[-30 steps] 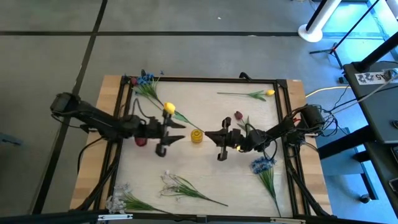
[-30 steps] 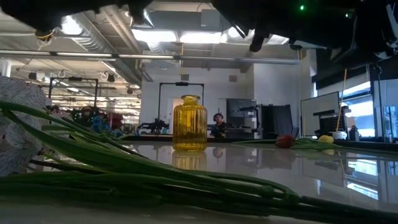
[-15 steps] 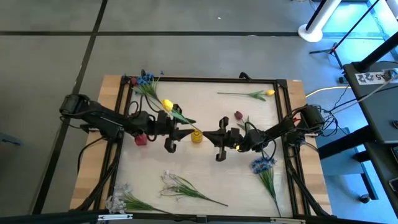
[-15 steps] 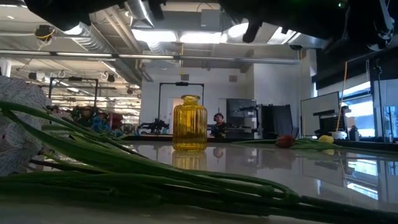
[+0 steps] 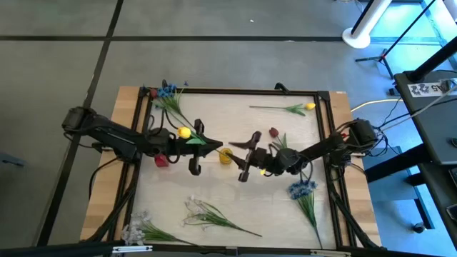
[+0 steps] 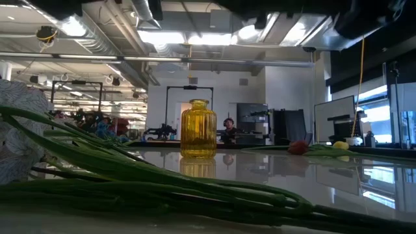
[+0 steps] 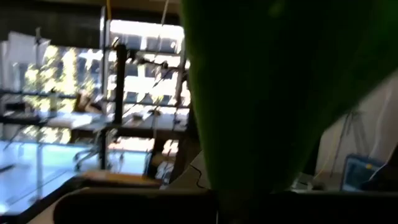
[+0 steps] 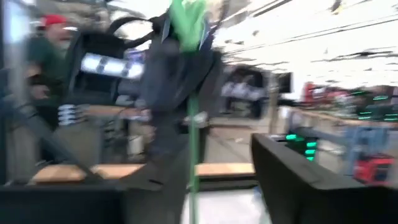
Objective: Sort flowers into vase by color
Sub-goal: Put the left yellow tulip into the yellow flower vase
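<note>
the left gripper (image 5: 202, 140) pinches the yellow tulip (image 5: 184, 132) by its green stem near the worktop's middle; lower the stem straight into the amber ribbed glass vase (image 5: 226, 156). the right gripper (image 5: 246, 153) stands spread beside it.

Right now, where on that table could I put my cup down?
Bare patches: between the blue flower bunch and the far yellow tulip, and between the white sprigs and the right blue flower. It is crowded around the yellow glass vase.

The small amber-yellow ribbed vase (image 6: 198, 129) looks like translucent, glossy glass. It stands on the white tabletop (image 6: 273, 170), smooth and shiny enough to mirror it, edged by a pale raw-wood board (image 5: 125, 114) at nine o'clock. The long green flower stems (image 6: 162, 185) look like smooth, slightly waxy plastic.
</note>
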